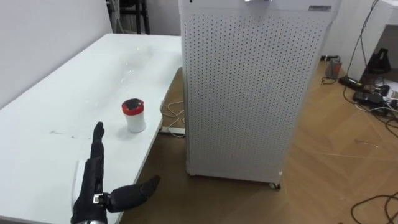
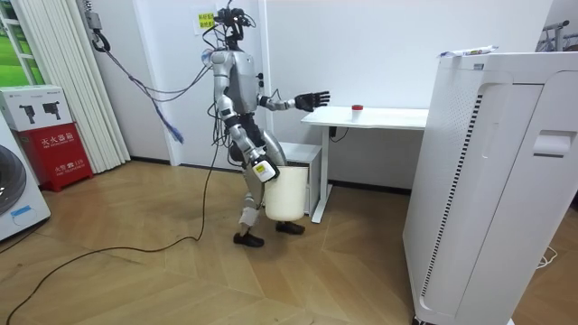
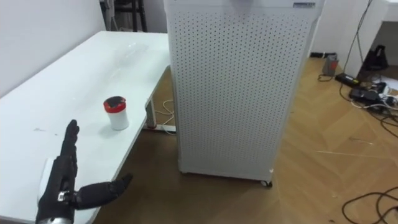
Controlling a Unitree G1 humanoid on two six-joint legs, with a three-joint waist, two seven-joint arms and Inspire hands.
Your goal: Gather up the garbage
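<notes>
Garbage, a red-lidded white cup (image 1: 133, 116), is standing upright on the white tabletop (image 1: 56, 106) in the left eye view, at one o'clock from the left hand (image 1: 93, 180), which is spreading wide, holding nothing. In the room view the right hand (image 2: 262, 170) is hanging at a white bin (image 2: 285, 197), most likely holding it.

a lab-like room: white desk (image 1: 62, 112), tall perforated cabinet (image 1: 249, 93), cables (image 1: 372, 98) across wood floor (image 1: 336, 162).

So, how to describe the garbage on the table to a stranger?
Look at the long white table beside the tall perforated white cabinet. Near its cabinet-side edge stands a small white cup, ahead of the left hand; its red lid sets it apart.
</notes>
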